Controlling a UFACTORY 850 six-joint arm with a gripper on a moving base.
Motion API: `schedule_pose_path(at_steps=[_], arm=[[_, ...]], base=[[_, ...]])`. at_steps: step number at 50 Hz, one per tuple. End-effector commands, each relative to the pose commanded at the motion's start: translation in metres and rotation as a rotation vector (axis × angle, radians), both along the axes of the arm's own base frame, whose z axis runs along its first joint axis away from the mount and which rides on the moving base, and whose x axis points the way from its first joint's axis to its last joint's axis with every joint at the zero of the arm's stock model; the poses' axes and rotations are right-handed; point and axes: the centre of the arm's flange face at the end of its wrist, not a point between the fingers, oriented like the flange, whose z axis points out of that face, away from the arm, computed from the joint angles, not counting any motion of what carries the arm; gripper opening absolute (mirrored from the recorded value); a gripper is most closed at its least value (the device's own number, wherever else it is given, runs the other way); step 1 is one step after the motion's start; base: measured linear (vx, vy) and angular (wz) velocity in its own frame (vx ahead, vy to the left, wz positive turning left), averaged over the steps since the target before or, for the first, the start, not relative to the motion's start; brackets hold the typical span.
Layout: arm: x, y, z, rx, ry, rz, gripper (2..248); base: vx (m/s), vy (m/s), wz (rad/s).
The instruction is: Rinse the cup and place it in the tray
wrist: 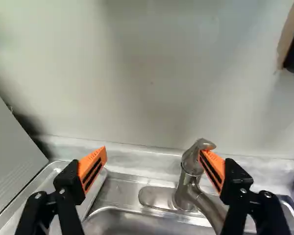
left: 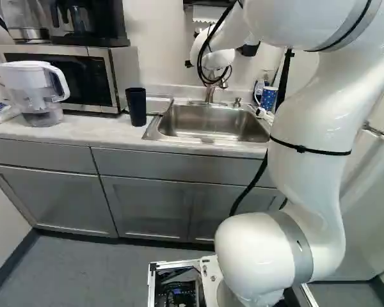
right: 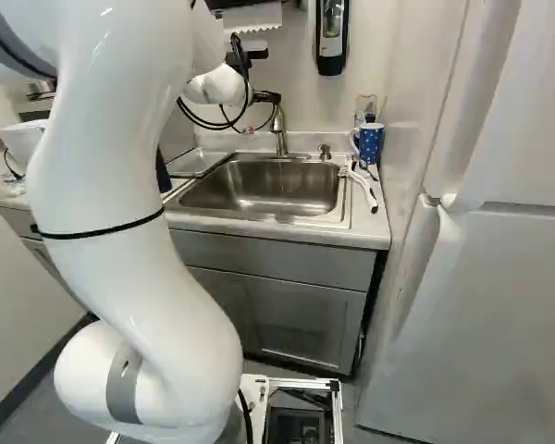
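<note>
Black cup [left: 136, 107] stands on the bench [left: 70, 132], just beside the left rim of the sink [left: 155, 130] and nearer the bench's front edge than its back. Metal tray [right: 200, 161] lies behind the cup, between the microwave [left: 99, 77] and the sink. Faucet [right: 280, 134] rises at the sink's rear rim. Tool [right: 260, 112] points toward the wall above that rim, its fingers wide apart; one pad [wrist: 213, 169] overlaps the faucet handle in the wrist view, contact indeterminable. Blue dotted mug [right: 370, 142] occupies the bench's right rear corner; clear pitcher [left: 38, 93], the left end.
</note>
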Motion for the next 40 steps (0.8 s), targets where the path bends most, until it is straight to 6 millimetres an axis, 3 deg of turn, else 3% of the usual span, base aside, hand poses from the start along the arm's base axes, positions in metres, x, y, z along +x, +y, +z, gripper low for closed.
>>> schedule_pose_path(at_steps=[40], arm=[[0.0010, 0.0033, 0.0027, 0.000, -0.031, 0.005, 247]], base=[[0.000, 0.000, 0.000]])
